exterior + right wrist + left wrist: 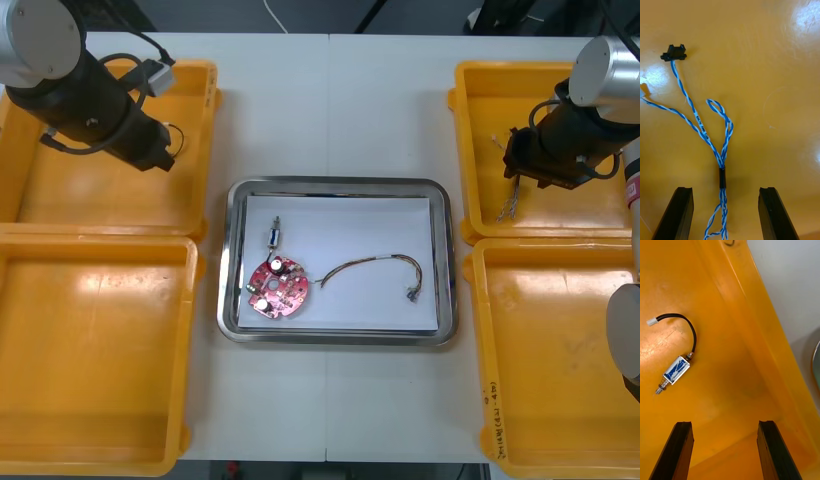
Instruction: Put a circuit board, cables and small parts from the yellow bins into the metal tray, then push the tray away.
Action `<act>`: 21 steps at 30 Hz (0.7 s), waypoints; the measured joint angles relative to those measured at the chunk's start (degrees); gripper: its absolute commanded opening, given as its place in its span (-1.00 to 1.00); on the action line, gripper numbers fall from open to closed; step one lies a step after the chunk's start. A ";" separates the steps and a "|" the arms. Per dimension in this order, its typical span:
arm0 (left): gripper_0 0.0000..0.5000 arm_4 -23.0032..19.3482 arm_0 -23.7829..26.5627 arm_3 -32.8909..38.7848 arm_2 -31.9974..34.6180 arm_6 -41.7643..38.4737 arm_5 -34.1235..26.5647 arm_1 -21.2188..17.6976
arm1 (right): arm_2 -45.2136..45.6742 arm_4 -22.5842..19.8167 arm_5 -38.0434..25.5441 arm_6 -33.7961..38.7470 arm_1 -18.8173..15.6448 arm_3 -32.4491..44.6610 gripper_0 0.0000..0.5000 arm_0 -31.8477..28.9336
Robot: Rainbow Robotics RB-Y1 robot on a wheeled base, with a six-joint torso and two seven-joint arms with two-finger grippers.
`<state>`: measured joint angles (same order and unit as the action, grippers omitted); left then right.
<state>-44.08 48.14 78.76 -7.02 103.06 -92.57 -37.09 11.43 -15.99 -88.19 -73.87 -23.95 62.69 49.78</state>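
The right gripper (725, 189) hangs over a yellow bin (782, 75) with jaws wide. The twisted blue and white cable (723, 150) runs through the gap, its black sleeve (722, 177) midway between the fingers (677, 213); closing here would pinch the whole bundle, though the cable might slip free before reaching the metal tray (337, 185) (which holds a circuit board (276, 288)). The left gripper (724, 423), jaws equally wide, has a small metal part (676, 370) lying well ahead of one finger, outside the gap, so closing there would likely grab nothing.
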 measured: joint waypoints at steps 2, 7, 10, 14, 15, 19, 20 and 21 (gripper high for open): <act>1.00 -0.02 0.48 -2.18 0.00 6.87 0.85 0.00 | 0.00 -0.23 0.92 0.00 0.00 -0.99 1.00 0.00; 1.00 -0.02 2.00 -6.84 0.00 16.71 3.49 0.00 | -0.01 -0.76 2.98 0.00 0.00 -3.62 1.00 0.00; 1.00 0.01 3.20 -10.13 0.00 16.70 5.52 0.01 | -0.02 -0.99 3.03 0.00 0.00 -4.35 1.00 0.00; 1.00 0.25 4.44 -14.38 0.00 16.71 8.75 0.06 | -0.02 -1.35 3.03 0.00 0.00 -5.05 1.00 0.01; 1.00 0.34 4.69 -15.36 0.00 16.71 9.62 0.08 | -0.02 -1.49 3.03 0.00 0.00 -5.17 1.00 0.01; 1.00 0.76 5.46 -18.67 0.00 16.77 12.25 0.25 | -0.02 -2.38 3.02 0.01 0.00 -5.30 1.00 0.02; 1.00 0.88 5.60 -19.43 0.00 16.87 12.92 0.35 | -0.02 -2.60 3.01 0.02 0.00 -5.31 1.00 0.02; 1.00 0.99 5.75 -20.11 0.00 17.08 13.42 0.48 | -0.03 -2.78 3.01 0.03 0.00 -5.31 1.00 0.02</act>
<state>-43.10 53.89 58.66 -7.02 120.14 -79.15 -36.60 11.40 -18.76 -85.18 -73.85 -23.95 57.38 49.80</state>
